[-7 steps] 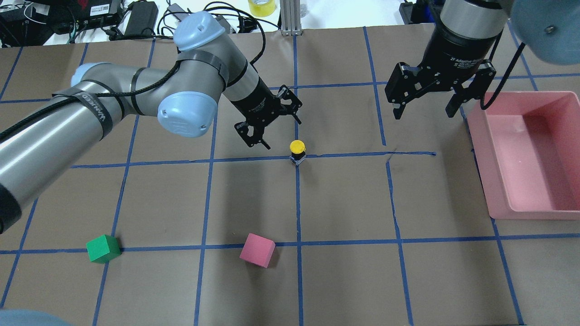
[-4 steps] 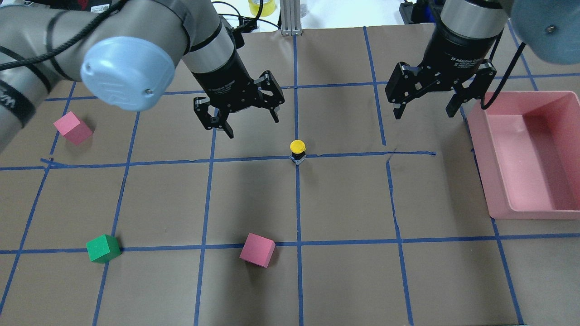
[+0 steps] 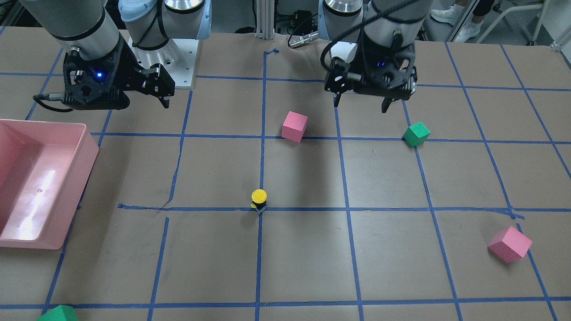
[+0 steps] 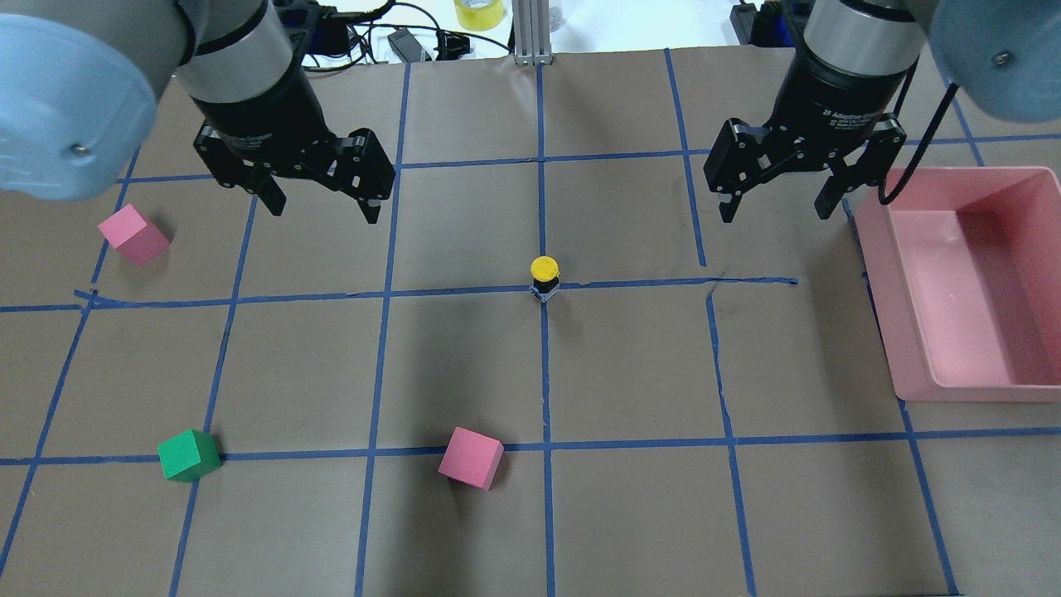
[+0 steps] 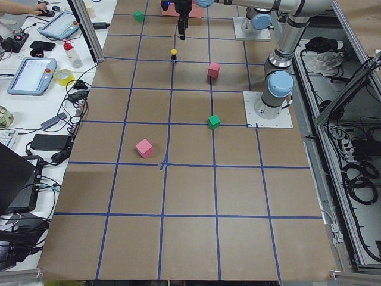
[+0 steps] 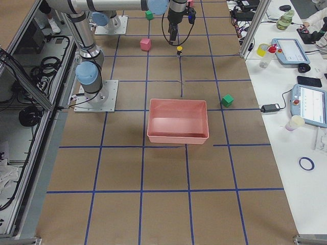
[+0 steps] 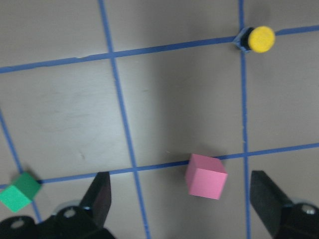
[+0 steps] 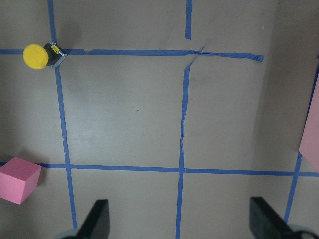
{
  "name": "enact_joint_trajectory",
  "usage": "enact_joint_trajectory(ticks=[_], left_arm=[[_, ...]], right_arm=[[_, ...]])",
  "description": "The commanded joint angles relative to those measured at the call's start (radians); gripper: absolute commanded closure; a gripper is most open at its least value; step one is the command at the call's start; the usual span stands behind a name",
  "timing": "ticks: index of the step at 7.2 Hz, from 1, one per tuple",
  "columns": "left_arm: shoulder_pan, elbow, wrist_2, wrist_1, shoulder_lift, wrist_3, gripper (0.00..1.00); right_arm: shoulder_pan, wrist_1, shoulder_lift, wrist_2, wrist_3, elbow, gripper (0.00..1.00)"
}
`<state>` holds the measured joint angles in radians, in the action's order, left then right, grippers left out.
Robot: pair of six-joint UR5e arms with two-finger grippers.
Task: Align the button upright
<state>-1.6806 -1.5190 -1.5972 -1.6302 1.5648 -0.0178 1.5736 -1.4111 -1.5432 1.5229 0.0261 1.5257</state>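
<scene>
Well, our left gripper (image 4: 325, 207) and right gripper (image 4: 776, 209) both hang with jaws spread wide, holding nothing. Between them, apart from both, the button (image 4: 544, 278) stands cap-up on a tape crossing of the worktop (image 4: 630, 373). We judge it light, rigid and tippy. Its round cap looks slippery, so we'd pinch the squarer body below. We count one button, two pink cubes (image 3: 295, 126), two green cubes (image 3: 416, 134) and one pink bin (image 4: 891, 298).
</scene>
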Motion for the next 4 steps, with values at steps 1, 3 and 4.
enact_joint_trajectory(ticks=[1,3,4], left_arm=[[0.002,-0.021,-0.009,0.056,-0.040,0.022,0.00],[0.005,-0.058,-0.012,0.130,-0.046,0.030,0.00],[0.028,-0.047,-0.012,0.131,-0.046,0.025,0.00]], right_arm=[[0.000,0.000,0.000,-0.001,0.000,0.001,0.00],[0.000,0.000,0.000,-0.001,0.000,0.004,0.00],[0.000,0.000,0.000,-0.001,0.000,0.004,0.00]])
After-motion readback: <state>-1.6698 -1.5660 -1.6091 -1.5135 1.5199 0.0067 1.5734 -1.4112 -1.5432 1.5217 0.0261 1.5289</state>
